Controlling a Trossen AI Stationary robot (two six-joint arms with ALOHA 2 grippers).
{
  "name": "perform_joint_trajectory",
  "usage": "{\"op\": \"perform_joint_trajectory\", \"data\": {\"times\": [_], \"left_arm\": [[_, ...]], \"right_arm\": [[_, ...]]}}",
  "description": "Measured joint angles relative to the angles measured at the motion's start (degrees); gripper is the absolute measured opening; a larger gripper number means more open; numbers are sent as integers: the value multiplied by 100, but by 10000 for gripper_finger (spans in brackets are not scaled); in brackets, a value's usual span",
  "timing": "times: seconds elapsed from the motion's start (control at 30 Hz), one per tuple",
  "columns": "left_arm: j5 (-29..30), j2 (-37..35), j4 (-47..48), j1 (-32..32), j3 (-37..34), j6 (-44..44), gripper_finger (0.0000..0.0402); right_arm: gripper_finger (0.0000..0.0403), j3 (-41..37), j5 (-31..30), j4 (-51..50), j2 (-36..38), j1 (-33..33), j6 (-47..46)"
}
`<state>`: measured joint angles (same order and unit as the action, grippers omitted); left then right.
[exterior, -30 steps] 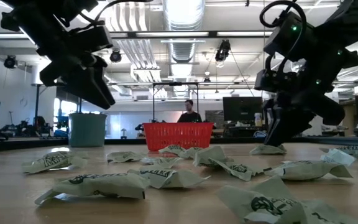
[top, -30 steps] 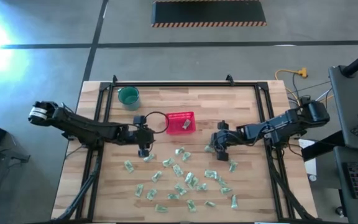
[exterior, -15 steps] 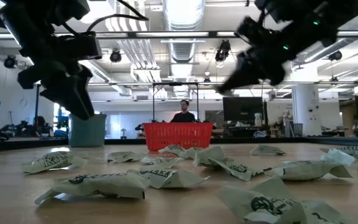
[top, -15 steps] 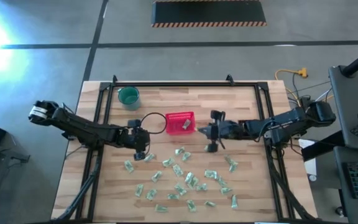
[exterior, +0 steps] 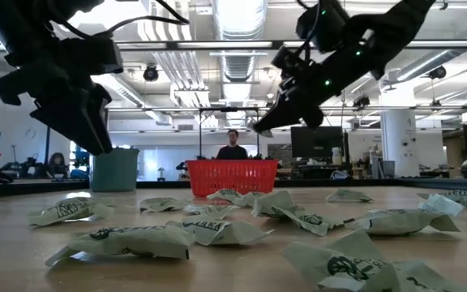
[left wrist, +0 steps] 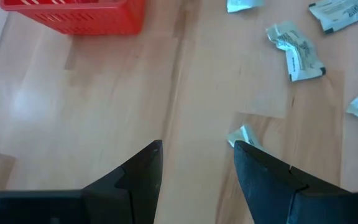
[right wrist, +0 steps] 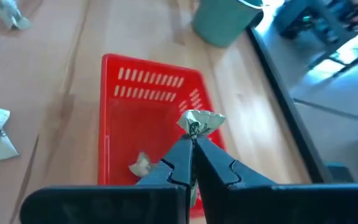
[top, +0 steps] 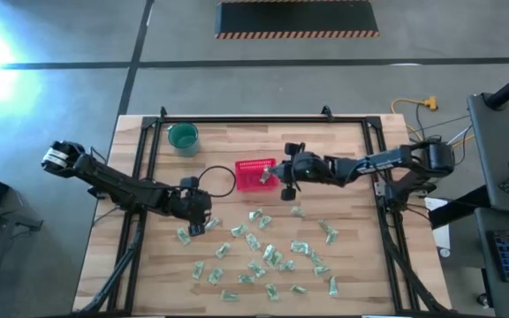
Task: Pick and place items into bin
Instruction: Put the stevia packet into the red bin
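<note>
The right gripper (right wrist: 191, 146) is clamped on one small pale green-and-white crinkly wrapped packet (right wrist: 200, 122), pinched across its body. It hangs above the edge of the small rectangular red plastic basket with mesh-like sides (right wrist: 114, 127), on the side that faces the right arm.

**Risks**
- Pinch grip. The packet is gripped across its body; a jolt could let it slip out early and land outside the basket.
- Release point. The packet sits over the rim area, not the centre. Opened here, it could strike the wall and bounce onto the pale wooden slatted table (top: 343, 150).
- Light basket. Contact from a descending finger could probably push it aside.

**Containers**
- Red basket: the right wrist view shows at least one packet lying on the floor, beneath the fingers; anything further is hidden by them.
- Round teal-green cup (top: 183, 137): beyond the basket, near the table's far corner. Its contents cannot be made out.

**Other arm**
The left gripper (left wrist: 197, 158) hovers low with its fingers spread and nothing between them; a loose packet (left wrist: 243, 135) lies just ahead. The remaining packets are scattered farther out (top: 268, 256).
</note>
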<state>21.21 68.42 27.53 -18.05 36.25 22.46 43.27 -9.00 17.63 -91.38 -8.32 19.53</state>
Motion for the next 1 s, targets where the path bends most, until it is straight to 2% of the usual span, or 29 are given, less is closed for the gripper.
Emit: {"op": "perform_joint_trajectory", "data": {"times": [0.2, 0.4, 0.53, 0.67, 1.0], "left_arm": [[-14, 0, -3, -26, 0, 131, 181], [-53, 0, 1, -78, -2, 144, 181], [-279, 0, 9, -125, -2, 261, 181], [-341, 28, 14, -236, -9, 430, 181], [-435, 987, -488, -308, -17, 423, 180]], "right_arm": [[24, 256, 177, 78, -508, -129, 45], [86, 406, 218, -1, -612, -122, 18], [124, 406, 217, -215, -337, -99, 45], [144, 374, 223, -599, 38, 27, 61], [143, 170, 353, -915, 606, 329, 52]]}}
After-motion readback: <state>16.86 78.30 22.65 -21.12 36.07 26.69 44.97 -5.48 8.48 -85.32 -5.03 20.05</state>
